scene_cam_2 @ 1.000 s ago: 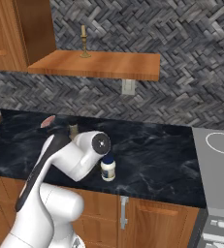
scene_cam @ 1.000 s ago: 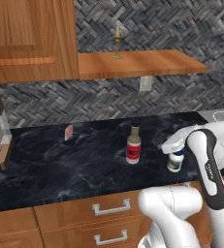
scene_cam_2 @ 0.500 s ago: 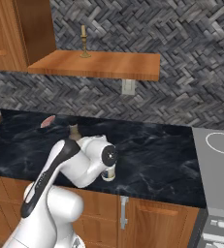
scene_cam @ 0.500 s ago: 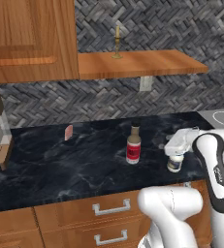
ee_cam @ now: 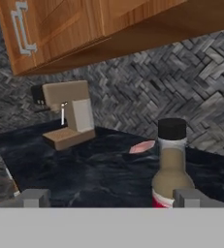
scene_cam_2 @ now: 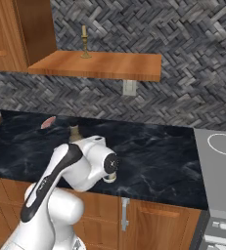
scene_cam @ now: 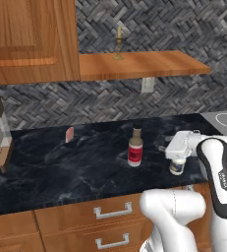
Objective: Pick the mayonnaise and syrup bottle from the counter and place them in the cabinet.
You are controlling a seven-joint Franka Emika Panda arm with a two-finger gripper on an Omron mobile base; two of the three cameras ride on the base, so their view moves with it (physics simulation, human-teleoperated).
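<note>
The syrup bottle [scene_cam: 135, 147] stands upright at the centre of the left base view on the black marbled counter [scene_cam: 61, 167]. Right of it, the white hand covers the top of the mayonnaise [scene_cam: 176, 167] jar; whether the gripper [scene_cam: 177, 158] is closed on it I cannot tell. The cabinet [scene_cam: 144, 64] shelf spans the upper middle, bearing a candlestick [scene_cam: 118, 43]
</note>
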